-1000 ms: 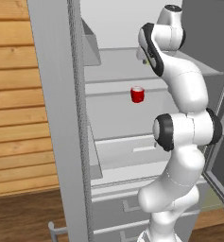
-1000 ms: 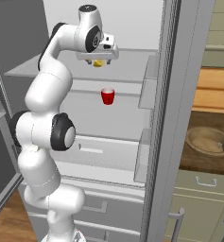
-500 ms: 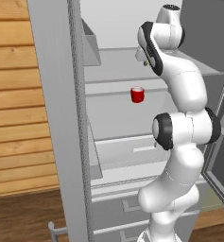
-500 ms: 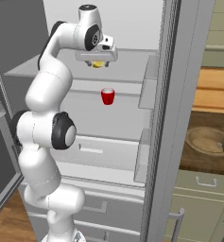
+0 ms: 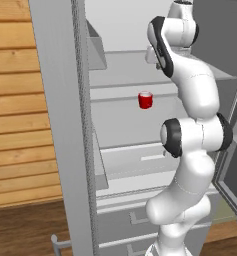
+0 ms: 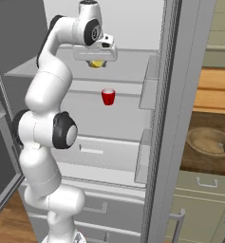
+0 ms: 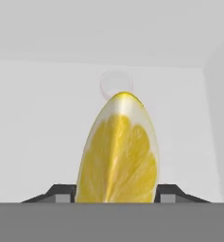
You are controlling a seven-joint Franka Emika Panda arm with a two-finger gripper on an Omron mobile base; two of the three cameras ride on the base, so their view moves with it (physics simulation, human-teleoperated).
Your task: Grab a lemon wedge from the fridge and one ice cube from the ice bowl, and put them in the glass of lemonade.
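While the lemon wedge (image 7: pixel 118 151) lies on the fridge's (image 6: pixel 180 95) upper shelf, your tool (image 6: pixel 97 62) sits right over it and is narrowing from wide open a second ago. From the hand view, the wedge stands between the fingertips (image 7: pixel 56 193); whether they touch it you cannot tell yet. A red cup (image 6: pixel 107 96) stands one shelf lower; the ice bowl (image 6: pixel 210 141) waits on the counter (image 6: pixel 194 163) at right. The grasp seems nearly made.

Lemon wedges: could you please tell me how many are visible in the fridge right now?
1. The lemon wedge sits on the upper fridge shelf, between the end effector fingertips. Others may be hidden behind the arm.
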